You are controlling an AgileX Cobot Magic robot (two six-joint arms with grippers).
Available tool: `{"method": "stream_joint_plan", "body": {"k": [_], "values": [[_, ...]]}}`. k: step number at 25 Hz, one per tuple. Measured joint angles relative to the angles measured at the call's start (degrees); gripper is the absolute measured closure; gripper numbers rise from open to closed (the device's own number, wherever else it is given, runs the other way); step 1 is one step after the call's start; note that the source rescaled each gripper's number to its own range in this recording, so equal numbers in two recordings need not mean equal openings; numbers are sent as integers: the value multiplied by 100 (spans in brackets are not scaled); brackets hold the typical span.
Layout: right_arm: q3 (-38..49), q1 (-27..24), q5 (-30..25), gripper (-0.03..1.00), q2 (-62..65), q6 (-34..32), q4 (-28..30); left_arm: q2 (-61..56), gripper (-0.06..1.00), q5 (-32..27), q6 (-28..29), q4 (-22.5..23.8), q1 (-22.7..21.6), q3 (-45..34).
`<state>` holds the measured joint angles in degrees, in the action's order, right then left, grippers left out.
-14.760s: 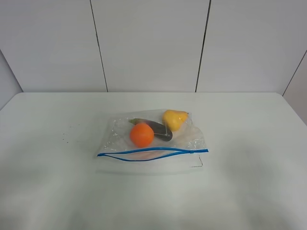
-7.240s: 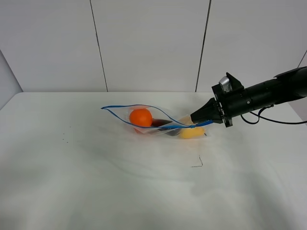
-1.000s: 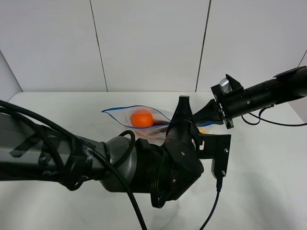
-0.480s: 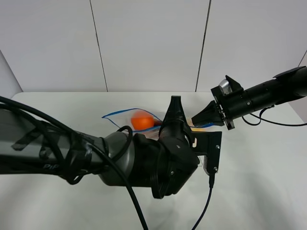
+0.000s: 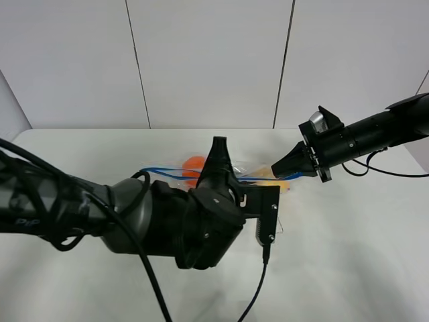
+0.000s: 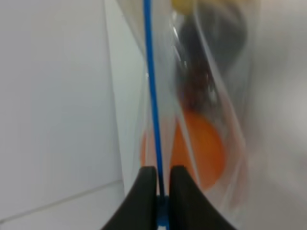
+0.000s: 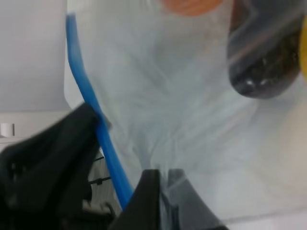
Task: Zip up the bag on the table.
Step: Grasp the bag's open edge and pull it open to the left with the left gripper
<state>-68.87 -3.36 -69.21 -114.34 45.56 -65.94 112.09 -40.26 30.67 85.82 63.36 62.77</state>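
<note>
The clear bag [image 5: 190, 173] hangs just above the white table [image 5: 355, 261], stretched between both grippers, with an orange fruit [image 5: 195, 163] showing inside. My right gripper [image 5: 275, 168] is shut on the bag's right end. My left gripper [image 5: 218, 146] is shut on the blue zipper strip [image 5: 161, 170] near the middle. In the left wrist view the gripper [image 6: 161, 168] pinches the strip [image 6: 151, 76], with the orange [image 6: 204, 148] and a dark purple piece [image 6: 216, 43] beyond. In the right wrist view the gripper [image 7: 163, 173] clamps clear plastic beside the blue strip [image 7: 88, 100].
The bulky left arm [image 5: 134, 221] covers the bag's lower part and the table's middle, with a cable [image 5: 258, 282] hanging toward the front edge. The right arm [image 5: 365, 137] reaches in from the right. White wall panels [image 5: 208, 60] stand behind the table.
My left gripper has slid left along the blue zipper strip, from near the right gripper toward the orange. The right gripper has held its place on the bag's end.
</note>
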Motion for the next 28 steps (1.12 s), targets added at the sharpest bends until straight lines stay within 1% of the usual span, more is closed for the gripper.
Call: {"method": "stream_joint_plan", "body": {"k": [2,6,10,19,22,28], "values": [[0,-5,-5,97,0,0,5,-141,94,51,78,72,-66,-233],[0,-5,-26,97,0,0,12,-335,94,68,217,143,-211,-404],[0,-19,-26,97,0,0,18,-371,94,81,227,151,-277,-499],[0,-19,-21,97,0,0,18,-371,94,198,390,190,-644,-1089],[0,-19,-21,97,0,0,18,-371,94,216,543,208,-722,-1154],[0,-19,5,97,0,0,18,-376,94,236,601,231,-882,-1179]]}}
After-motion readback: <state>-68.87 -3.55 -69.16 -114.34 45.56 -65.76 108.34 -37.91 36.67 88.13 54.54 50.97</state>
